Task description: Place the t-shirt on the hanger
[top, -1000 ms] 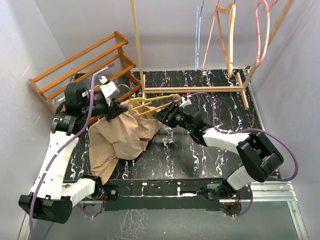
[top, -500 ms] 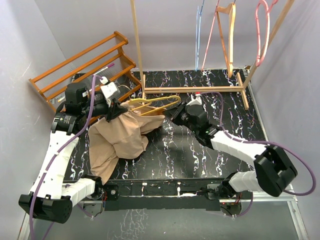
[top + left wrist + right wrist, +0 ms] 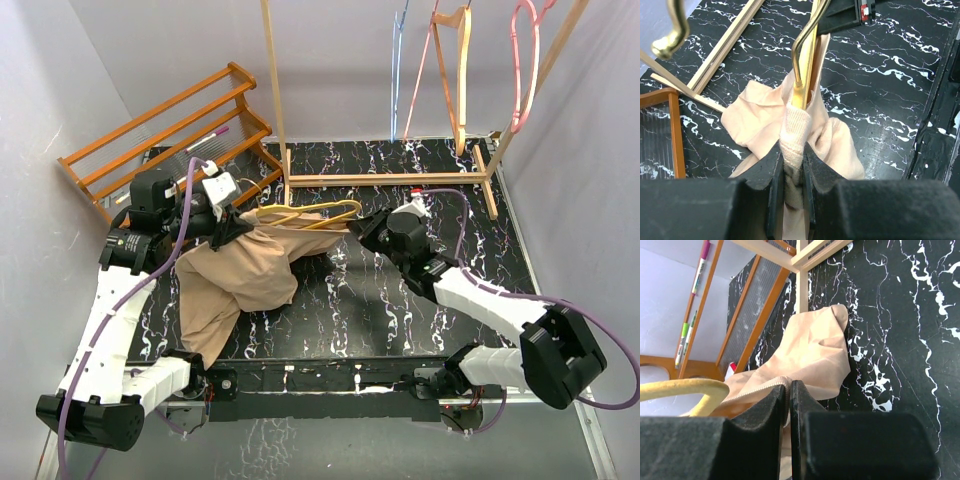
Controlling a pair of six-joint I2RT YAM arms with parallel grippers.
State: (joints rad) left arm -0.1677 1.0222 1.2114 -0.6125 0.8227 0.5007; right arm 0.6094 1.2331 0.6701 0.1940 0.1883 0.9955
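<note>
Left gripper (image 3: 792, 167): jaws pressed onto a ribbed fold of the t-shirt (image 3: 765, 120), pinching it. The hanger (image 3: 802, 65) enters that same fold just above the fingertips; whether its wire is clamped too cannot be told.

Right gripper (image 3: 789, 397): jaws all but closed, nipping a thin seamed edge of the t-shirt (image 3: 815, 355). One curved end of the hanger (image 3: 685, 388) lies just beside its left finger.

Overhead view: the left gripper (image 3: 232, 225) and the right gripper (image 3: 358, 230) face each other across the hanger (image 3: 310, 212), which is held roughly level between them. The upper edge of the t-shirt (image 3: 250, 270) is stretched along the hanger. The remainder hangs and bunches onto the left part of the black marbled table (image 3: 400, 310).

Surroundings: an orange slatted rack (image 3: 170, 125) at the far left. A wooden stand (image 3: 385, 180) at the far edge carries a blue hanger (image 3: 398, 70), a wooden hanger (image 3: 455, 70) and a pink hanger (image 3: 525, 60)
</note>
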